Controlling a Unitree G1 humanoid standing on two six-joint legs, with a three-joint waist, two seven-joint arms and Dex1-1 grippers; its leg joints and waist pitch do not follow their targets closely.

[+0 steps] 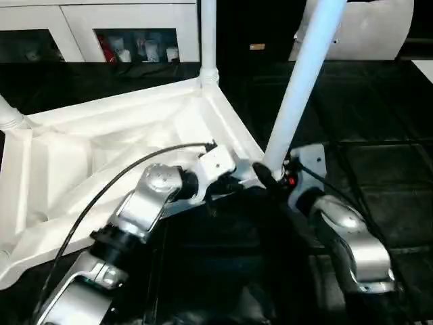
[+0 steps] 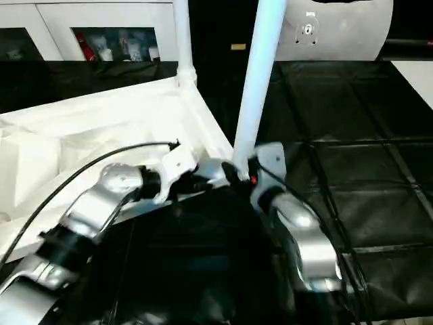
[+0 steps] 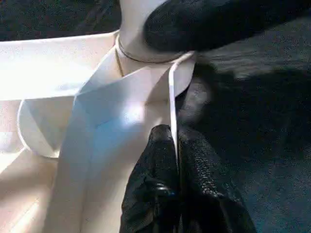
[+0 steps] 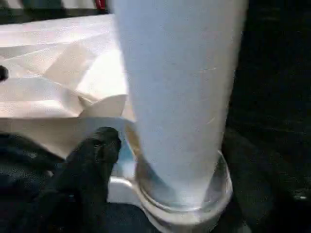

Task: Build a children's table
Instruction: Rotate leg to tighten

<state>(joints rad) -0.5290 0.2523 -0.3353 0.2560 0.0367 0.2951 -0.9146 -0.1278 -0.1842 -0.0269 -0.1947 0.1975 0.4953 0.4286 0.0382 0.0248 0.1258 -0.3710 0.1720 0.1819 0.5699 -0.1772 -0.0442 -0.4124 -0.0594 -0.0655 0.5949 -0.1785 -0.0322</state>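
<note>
The white table top point(image 1: 101, 149) lies upside down on the dark floor, ribbed underside up. One leg point(image 1: 208, 40) stands upright in the far corner socket, and another point(image 1: 8, 116) shows at the left corner. A third leg point(image 1: 304, 81) leans slightly in the near right corner socket point(image 4: 180, 204). My left gripper point(image 3: 173, 133) is shut on the thin rim of the table top just beside that socket. My right gripper point(image 1: 269, 175) sits at the foot of this leg. One black finger point(image 4: 95, 160) stands a little off the leg's side, and the jaws look open.
A white cabinet with glass doors point(image 1: 101, 27) runs along the back. A flat light-grey panel point(image 1: 379, 27) leans at the back right. Black tiled floor mat point(image 1: 385, 135) spreads to the right of the table top. A black cable point(image 1: 115, 179) arcs over my left forearm.
</note>
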